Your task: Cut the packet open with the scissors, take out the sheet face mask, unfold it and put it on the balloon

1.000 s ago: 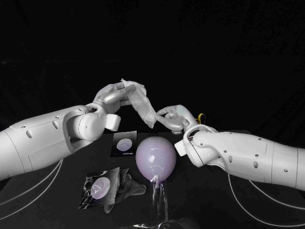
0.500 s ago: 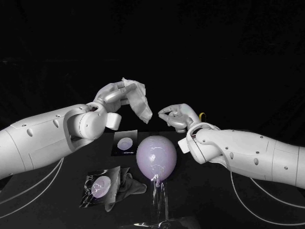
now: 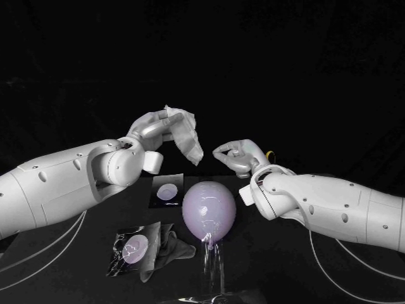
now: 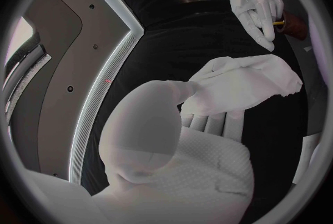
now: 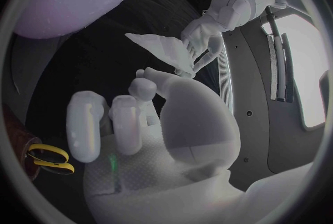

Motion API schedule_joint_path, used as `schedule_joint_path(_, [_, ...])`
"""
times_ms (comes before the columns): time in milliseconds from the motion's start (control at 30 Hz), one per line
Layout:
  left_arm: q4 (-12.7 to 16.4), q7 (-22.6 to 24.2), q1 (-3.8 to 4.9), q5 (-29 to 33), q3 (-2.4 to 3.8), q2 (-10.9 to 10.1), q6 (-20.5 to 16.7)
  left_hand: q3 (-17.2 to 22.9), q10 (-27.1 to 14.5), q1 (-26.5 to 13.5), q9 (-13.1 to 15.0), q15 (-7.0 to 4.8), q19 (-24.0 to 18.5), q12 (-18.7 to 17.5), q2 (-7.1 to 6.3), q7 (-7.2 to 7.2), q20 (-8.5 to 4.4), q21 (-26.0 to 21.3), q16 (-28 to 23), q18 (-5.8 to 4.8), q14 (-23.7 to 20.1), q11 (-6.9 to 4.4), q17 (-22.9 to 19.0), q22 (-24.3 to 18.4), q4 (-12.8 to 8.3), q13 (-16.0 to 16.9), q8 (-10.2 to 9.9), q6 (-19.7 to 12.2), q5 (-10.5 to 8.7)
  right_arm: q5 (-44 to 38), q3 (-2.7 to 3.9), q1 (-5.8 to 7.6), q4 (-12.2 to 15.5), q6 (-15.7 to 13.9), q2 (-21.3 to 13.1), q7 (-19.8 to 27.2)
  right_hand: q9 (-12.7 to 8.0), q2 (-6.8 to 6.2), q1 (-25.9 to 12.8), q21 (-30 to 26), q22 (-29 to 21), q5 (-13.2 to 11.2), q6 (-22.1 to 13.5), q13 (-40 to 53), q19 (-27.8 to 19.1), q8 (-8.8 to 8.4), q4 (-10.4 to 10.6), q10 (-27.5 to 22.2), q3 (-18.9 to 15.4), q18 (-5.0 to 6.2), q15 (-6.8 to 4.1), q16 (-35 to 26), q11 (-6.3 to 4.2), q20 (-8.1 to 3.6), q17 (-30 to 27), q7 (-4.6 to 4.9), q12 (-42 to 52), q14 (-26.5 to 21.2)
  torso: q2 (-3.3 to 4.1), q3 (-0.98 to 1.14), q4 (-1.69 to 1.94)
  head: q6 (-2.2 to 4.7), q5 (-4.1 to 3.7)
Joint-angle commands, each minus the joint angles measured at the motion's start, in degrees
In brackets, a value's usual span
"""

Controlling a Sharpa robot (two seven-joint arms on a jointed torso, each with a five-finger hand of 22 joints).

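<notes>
Nearest, the cut packet [image 3: 132, 247] lies crumpled on the black table [image 3: 285, 269], its opening hard to make out. Behind it is the balloon [image 3: 208, 211], its base unclear. Above, the left hand [image 3: 152, 128] grips the bunched sheet mask [image 3: 186, 134] in the air; the right hand [image 3: 238, 156] is curled on nothing, just apart. Farthest, the scissors [image 3: 269, 154] show a yellow handle, blades hidden

Right hand [image 3: 239, 156] now off the sheet face mask [image 3: 186, 135]; apart from it

No readable text or labels
</notes>
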Motion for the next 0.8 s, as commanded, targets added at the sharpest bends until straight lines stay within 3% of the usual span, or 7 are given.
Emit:
schedule_joint_path(33, [0.0,-0.1,0.11,0.5,0.08,0.2,-0.4,0.3,-0.2,0.7,6.8,-0.06,0.3,-0.1,-0.08,0.36,0.01,0.2,-0.3,0.99,0.3,0.2,-0.1,0.0,0.0,0.0,0.3,-0.2,0.22,-2.9,0.04,0.03,1.4,-1.1,-0.4,1.1,-0.1,0.04,0.2,0.6,12.7,0.1,0.5,1.4,2.2,0.39,-0.3,0.9,0.0,0.17,-0.01,0.5,-0.07,0.12,7.9,0.08,1.7,3.9,-0.01,-0.03,-0.02,0.31,0.29])
schedule_joint_path(300, [-0.2,-0.6,0.08,0.4,0.05,0.4,-0.3,0.5,0.0,1.0,6.8,-0.18,0.4,-0.1,-0.53,1.22,-0.1,0.0,-0.4,0.96,0.4,0.42,-0.1,-0.1,-0.5,0.0,0.4,-0.5,0.23,-4.3,0.06,0.03,3.6,-2.3,-1.7,2.4,-0.3,-0.23,0.2,0.9,12.8,0.2,0.6,2.0,2.4,0.22,-0.8,1.1,-0.1,0.11,-0.09,0.7,-0.13,0.03,8.2,0.05,2.3,4.1,-0.01,-0.02,0.01,1.04,1.09])
schedule_joint_path(500, [-0.2,-1.2,0.06,0.4,0.02,0.3,0.4,0.0,0.0,1.5,6.5,-0.26,0.6,-0.1,-1.96,3.83,-0.28,-0.3,-0.5,0.92,0.6,1.31,-0.2,-0.1,-1.7,0.0,0.1,-0.8,0.22,-3.8,0.16,0.1,4.2,-2.2,-2.4,4.7,-0.8,-1.01,-0.3,-1.7,11.9,0.3,-0.2,0.0,1.1,-0.56,-1.0,-1.0,-0.4,0.7,0.16,-0.4,0.25,0.13,6.6,0.47,-0.3,3.5,-0.02,0.0,-0.04,1.75,1.94])
schedule_joint_path(533, [-0.2,-1.3,0.05,0.4,0.01,0.3,0.7,-0.4,-0.7,1.5,6.0,0.05,0.7,-0.2,-2.37,5.13,-0.2,-0.4,-0.6,0.84,0.7,2.29,-0.2,-0.1,-1.9,-0.1,-0.7,-1.3,0.11,-3.7,0.2,0.14,4.3,-2.2,-2.5,5.1,-1.1,-1.46,-0.7,-3.4,11.4,0.8,-0.6,-1.8,0.2,-0.98,-0.9,-2.7,-0.6,1.04,0.38,-1.1,0.49,0.27,5.6,0.76,-2.4,3.1,-0.03,0.01,-0.05,1.91,2.05])
schedule_joint_path(600, [-0.2,-1.5,0.02,0.4,0.0,0.3,1.1,-0.6,-1.8,1.7,4.3,0.34,0.7,-0.3,-2.51,6.17,-0.01,-0.6,-0.7,0.76,0.7,2.81,-0.2,-0.1,-2.2,-0.1,-2.5,-1.9,0.25,-3.4,0.26,0.29,4.5,-2.0,-2.7,5.9,-1.6,-2.74,-2.0,-6.2,10.6,2.0,-1.6,-5.8,-1.3,-1.9,-0.5,-6.3,-1.5,1.62,0.88,-2.7,1.08,0.66,3.5,1.31,-7.3,2.1,-0.04,0.0,-0.04,2.18,2.17])
schedule_joint_path(667, [-0.3,-1.6,-0.05,0.4,-0.02,0.3,1.6,-1.2,-1.1,1.6,2.3,0.41,0.8,-0.1,-2.96,5.85,0.04,-0.8,-0.7,0.8,0.9,2.91,-0.2,-0.1,-2.4,0.0,-4.9,-3.2,0.22,-3.2,0.33,0.59,4.6,-1.8,-2.9,6.6,-1.9,-3.25,-2.5,-8.8,9.7,2.2,-2.1,-9.0,-2.7,-2.36,-0.3,-9.1,-1.9,2.17,1.14,-4.2,1.34,0.93,1.5,1.59,-11.2,1.0,-0.04,0.0,-0.03,2.48,2.36])
schedule_joint_path(800, [-0.4,-1.9,-0.19,0.4,-0.07,0.4,2.6,-1.6,0.5,1.4,1.1,0.41,0.8,0.1,-3.22,5.42,0.07,-0.9,-0.7,0.81,1.0,2.92,-0.2,-0.1,-2.4,0.1,-6.1,-3.7,0.21,-3.0,0.45,1.38,4.8,-1.1,-3.3,7.5,-2.3,-3.88,-2.9,-10.8,9.1,2.2,-2.7,-13.0,-3.8,-2.89,-0.1,-12.1,-2.5,2.56,1.4,-5.6,1.56,1.2,-0.3,1.89,-15.8,0.0,-0.03,-0.02,-0.05,2.97,2.76])
